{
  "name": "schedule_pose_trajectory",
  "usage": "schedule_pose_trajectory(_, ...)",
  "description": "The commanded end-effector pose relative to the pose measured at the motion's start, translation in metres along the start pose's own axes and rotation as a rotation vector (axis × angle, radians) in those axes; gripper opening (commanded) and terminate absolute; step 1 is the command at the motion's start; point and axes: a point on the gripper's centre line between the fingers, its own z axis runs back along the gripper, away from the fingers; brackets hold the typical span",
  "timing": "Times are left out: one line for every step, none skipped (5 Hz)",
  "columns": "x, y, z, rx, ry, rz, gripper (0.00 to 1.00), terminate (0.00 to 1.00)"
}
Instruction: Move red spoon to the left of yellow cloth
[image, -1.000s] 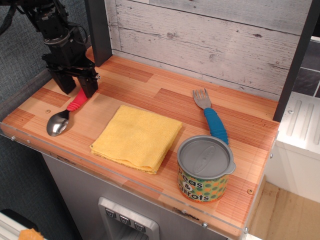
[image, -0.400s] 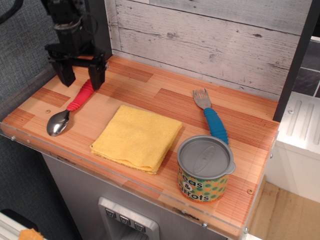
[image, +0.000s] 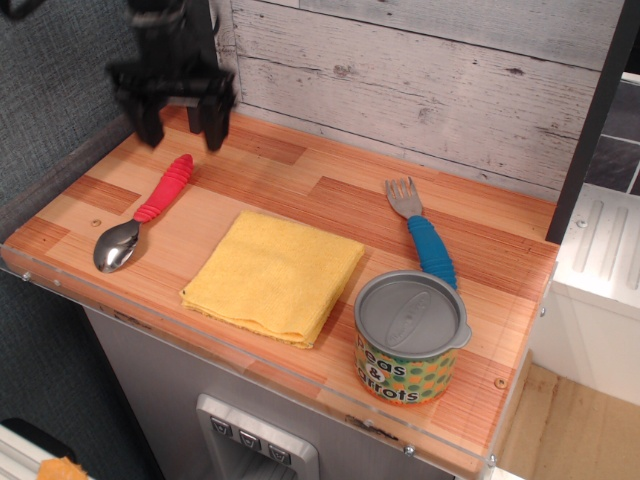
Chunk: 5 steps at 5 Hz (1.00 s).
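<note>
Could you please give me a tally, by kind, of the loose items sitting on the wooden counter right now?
Utensils: 2, the red spoon and the blue-handled fork
Cloths: 1, the yellow cloth
Cans: 1, the peas and carrots can
Total: 4

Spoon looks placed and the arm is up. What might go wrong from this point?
1. The red spoon lies close to the counter's front-left edge, bowl outward; a nudge might roll it off.
2. The open gripper hangs just above the handle's tip; a low sideways retreat may clip it.
3. Only a narrow gap separates the spoon from the yellow cloth, so dragging either could spoil the placement.
</note>
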Motion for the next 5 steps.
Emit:
schedule_pose_trajectory(0.0346, -0.0016, 0.0447, 0.042, -0.099, 0.092, 1.00, 0.00)
schedule_pose_trajectory(0.0407, -0.0007, 0.0471, 0.043, -0.129, 0.113, 1.00, 0.00)
schedule_pose_trajectory(0.0422, -0.0004, 0.0530, 0.035, -0.131, 0.098, 1.00, 0.00)
schedule_pose_trajectory(0.0422, -0.0004, 0.0530, 0.035, -0.131, 0.098, 1.00, 0.00)
schedule_pose_trajectory(0.0422, -0.0004, 0.0530, 0.035, -0.131, 0.098, 1.00, 1.00)
